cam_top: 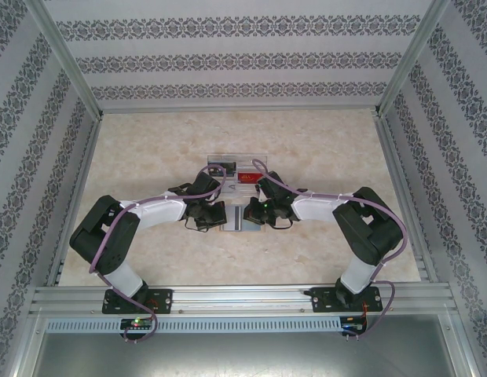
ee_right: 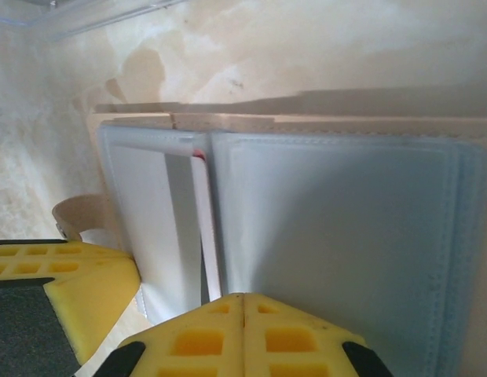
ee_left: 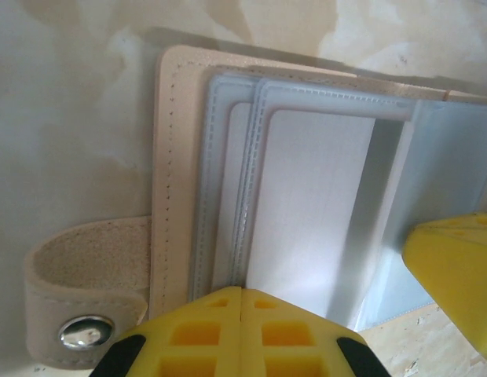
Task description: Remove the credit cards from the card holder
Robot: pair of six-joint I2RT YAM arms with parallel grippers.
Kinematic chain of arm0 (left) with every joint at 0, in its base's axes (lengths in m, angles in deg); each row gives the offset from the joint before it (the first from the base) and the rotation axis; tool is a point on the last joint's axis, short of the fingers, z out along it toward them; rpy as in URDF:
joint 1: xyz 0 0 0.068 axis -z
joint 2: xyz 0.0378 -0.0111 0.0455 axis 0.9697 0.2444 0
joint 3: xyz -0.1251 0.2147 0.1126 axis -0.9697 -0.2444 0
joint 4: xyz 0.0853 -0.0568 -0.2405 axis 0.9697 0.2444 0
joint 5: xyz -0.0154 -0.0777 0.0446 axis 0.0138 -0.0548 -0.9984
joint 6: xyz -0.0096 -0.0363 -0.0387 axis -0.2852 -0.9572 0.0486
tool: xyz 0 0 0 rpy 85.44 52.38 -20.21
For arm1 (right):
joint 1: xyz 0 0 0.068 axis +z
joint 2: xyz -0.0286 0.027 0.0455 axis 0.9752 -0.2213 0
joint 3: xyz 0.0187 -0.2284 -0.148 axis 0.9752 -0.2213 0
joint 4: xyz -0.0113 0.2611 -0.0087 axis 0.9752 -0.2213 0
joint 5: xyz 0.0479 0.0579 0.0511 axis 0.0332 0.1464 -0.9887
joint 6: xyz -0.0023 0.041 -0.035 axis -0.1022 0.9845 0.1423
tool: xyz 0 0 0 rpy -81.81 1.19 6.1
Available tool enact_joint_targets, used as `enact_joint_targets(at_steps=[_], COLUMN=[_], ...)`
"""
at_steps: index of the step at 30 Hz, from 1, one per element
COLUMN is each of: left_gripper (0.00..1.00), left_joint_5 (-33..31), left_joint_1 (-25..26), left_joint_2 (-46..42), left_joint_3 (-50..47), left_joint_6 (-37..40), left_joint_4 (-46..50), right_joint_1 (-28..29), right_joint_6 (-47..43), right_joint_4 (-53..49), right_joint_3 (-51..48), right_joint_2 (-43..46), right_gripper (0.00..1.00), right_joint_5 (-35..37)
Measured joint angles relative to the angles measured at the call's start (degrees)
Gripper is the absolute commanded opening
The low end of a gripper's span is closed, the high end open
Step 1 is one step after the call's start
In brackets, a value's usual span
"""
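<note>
The card holder (ee_left: 181,157) is a beige stitched wallet with a snap strap (ee_left: 78,298) and translucent blue-grey sleeves (ee_left: 306,204). It lies open on the table between both arms (cam_top: 237,222). My left gripper (ee_left: 242,289) is shut, its tips pinching the edge of a lifted sleeve. My right gripper (ee_right: 243,297) is nearly shut over another sleeve (ee_right: 338,220). A thin red card edge (ee_right: 200,157) peeks from a sleeve fold. In the top view the left gripper (cam_top: 225,217) and right gripper (cam_top: 250,215) nearly touch over the holder.
A clear plastic box (cam_top: 263,154) stands just behind the holder, with a dark card (cam_top: 221,167) and a red card (cam_top: 247,179) in it. Patterned walls and aluminium rails (cam_top: 243,294) enclose the marble-look table (cam_top: 149,157). The right gripper's yellow finger (ee_left: 455,275) crowds the left wrist view.
</note>
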Motion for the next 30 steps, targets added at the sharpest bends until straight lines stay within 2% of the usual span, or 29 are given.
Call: enact_joint_targets(at_steps=[17,30], left_gripper=[0.0,0.0], left_joint_5=[0.0,0.0], left_joint_1=[0.0,0.0], left_joint_2=[0.0,0.0], left_joint_3=[0.0,0.0], left_joint_6=[-0.1,-0.2], left_joint_4=[0.0,0.0], right_joint_1=[1.5,1.5], right_joint_6=[-0.1,0.0], right_joint_4=[-0.1,-0.3], right_joint_3=[1.8,1.8], right_joint_2=[-2.1,-2.5], right_gripper=[0.18,0.17], right_joint_5=[-0.4,-0.9])
